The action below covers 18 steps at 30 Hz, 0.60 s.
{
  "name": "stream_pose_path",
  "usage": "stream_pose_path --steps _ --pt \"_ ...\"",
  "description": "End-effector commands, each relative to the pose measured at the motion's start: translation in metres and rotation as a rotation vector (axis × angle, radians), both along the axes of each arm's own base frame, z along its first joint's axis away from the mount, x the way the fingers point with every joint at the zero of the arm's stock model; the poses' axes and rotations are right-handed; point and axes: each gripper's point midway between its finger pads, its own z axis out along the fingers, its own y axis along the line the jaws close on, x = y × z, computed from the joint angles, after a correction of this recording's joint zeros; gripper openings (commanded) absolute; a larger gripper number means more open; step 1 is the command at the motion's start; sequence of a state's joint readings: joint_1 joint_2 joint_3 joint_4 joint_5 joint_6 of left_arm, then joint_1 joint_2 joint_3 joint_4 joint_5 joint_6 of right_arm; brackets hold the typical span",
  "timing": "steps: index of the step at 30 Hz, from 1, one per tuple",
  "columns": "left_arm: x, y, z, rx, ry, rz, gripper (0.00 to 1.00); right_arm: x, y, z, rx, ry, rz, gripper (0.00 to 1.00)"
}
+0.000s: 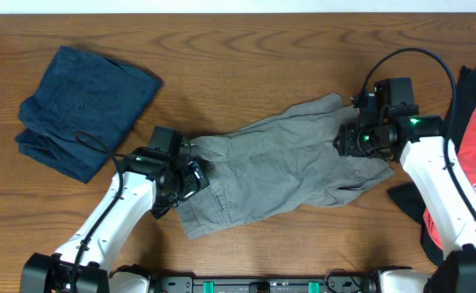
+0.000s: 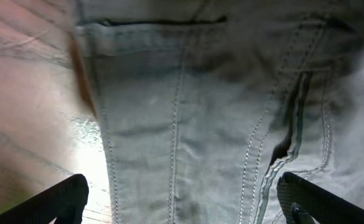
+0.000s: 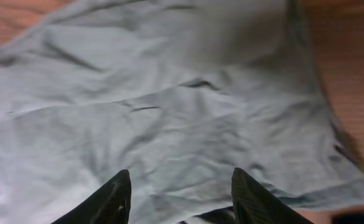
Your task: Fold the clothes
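The left arm [image 1: 111,213] and right arm [image 1: 445,183] angle inward, wrists tipped down. The left pincer [image 1: 190,177] hangs spread wide; the right pincer [image 1: 356,142] appears parted too, less widely.

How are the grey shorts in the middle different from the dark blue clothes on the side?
The grey-khaki woven shorts lie spread out and wrinkled; the dark navy blue garment is folded up. The shorts cover more of the wooden table than the navy garment. Both are cloth lying on it.
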<state>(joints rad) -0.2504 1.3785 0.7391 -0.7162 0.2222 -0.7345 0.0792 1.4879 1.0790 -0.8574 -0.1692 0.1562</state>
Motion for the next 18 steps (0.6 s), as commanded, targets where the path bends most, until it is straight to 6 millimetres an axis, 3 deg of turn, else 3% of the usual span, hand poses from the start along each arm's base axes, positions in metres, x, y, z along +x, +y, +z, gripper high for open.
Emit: stream_pose_path --steps 1,7,13,18 --pt "-0.004 -0.002 -0.002 -0.016 0.011 -0.022 0.98 -0.001 -0.018 -0.02 -0.082 0.072 -0.094 0.51" --pt "-0.004 -0.002 -0.002 -0.016 0.011 -0.025 0.98 0.035 -0.027 -0.044 -0.087 0.014 -0.134 0.62" --pt "-0.004 -0.002 -0.002 -0.016 0.011 -0.025 0.98 0.064 -0.033 -0.054 -0.068 -0.059 -0.156 0.58" --pt "-0.004 -0.002 -0.002 -0.016 0.011 -0.025 0.98 0.073 -0.015 -0.068 -0.001 -0.067 -0.065 0.53"
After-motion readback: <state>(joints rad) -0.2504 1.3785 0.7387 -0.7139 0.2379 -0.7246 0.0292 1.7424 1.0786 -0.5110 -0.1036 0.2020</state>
